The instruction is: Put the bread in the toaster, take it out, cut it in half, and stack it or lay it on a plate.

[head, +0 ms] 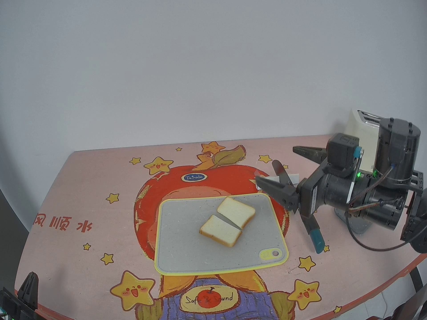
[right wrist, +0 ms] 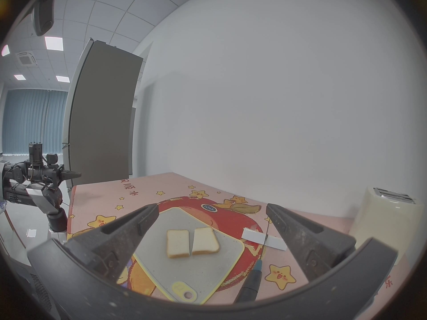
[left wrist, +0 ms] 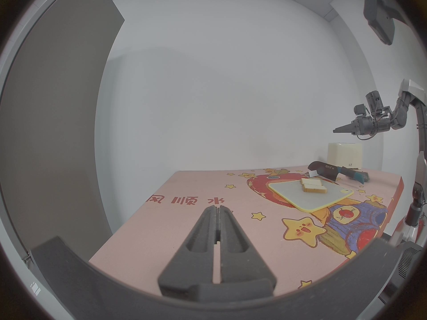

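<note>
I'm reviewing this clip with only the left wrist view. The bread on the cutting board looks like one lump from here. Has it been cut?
Observer: Yes. The head view shows a far half and a near half lying flat on the cutting board, side by side with a gap between them.
Operator: Is the right gripper holding the knife?
Observer: No. The right gripper has its jaws wide open and empty. The knife lies on the table beside the board.
Operator: Is the toaster loaded?
Observer: The toaster has no bread sticking out of its top slots.
</note>
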Robot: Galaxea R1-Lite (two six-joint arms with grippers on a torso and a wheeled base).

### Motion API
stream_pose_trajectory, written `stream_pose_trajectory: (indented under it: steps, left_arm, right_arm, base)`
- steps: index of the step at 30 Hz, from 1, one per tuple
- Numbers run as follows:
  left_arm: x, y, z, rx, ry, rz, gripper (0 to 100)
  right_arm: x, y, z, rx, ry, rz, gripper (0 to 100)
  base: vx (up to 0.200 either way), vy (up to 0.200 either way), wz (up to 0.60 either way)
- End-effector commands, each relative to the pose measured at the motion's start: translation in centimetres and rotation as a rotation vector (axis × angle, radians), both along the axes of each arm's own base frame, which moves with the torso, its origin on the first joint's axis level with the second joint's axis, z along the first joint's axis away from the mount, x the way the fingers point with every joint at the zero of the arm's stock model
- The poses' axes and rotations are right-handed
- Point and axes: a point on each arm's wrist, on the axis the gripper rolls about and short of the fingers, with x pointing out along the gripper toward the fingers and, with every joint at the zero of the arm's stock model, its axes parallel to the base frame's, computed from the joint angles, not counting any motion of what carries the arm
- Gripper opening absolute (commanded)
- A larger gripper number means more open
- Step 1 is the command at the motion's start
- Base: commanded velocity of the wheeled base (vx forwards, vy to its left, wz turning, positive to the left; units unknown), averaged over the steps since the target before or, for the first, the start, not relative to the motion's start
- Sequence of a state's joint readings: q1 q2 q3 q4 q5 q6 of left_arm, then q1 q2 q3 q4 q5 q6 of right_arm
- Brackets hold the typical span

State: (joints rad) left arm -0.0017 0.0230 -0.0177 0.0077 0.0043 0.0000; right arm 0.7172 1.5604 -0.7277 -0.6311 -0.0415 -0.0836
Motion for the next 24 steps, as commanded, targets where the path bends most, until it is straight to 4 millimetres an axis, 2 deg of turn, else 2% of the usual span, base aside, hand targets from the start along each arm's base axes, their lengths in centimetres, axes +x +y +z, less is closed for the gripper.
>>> stream_pose_trajectory:
  steps: [1, 12, 16, 19, 24]
  left_arm:
    - [0.1, 0.0, -0.4, 0.000, 0.018, 0.001, 0]
    - [0.1, 0.0, -0.4, 0.000, 0.018, 0.001, 0]
    - [0.1, 0.0, -0.4, 0.000, 0.018, 0.001, 0]
    - [0.1, 0.0, -0.4, -0.001, 0.018, 0.001, 0]
    - [0.1, 0.0, -0.4, 0.000, 0.018, 0.001, 0]
  right_arm:
    - [-0.5, 0.1, -1.2, -0.046, 0.013, 0.012, 100]
    - [0.9, 1.0, -2.0, -0.027, -0.009, 0.000, 100]
    - [1.4, 1.0, -0.8, -0.001, -0.033, -0.012, 100]
    - [2.6, 0.8, -0.2, 0.002, -0.040, -0.044, 100]
    - [3.6, 1.4, 0.4, -0.014, -0.017, -0.050, 100]
  base:
    - [0.000, 0.000, 0.00]
    - [0.000, 0.000, 0.00]
    - [0.000, 0.000, 0.00]
    - [0.000, 0.000, 0.00]
    - [0.000, 0.000, 0.00]
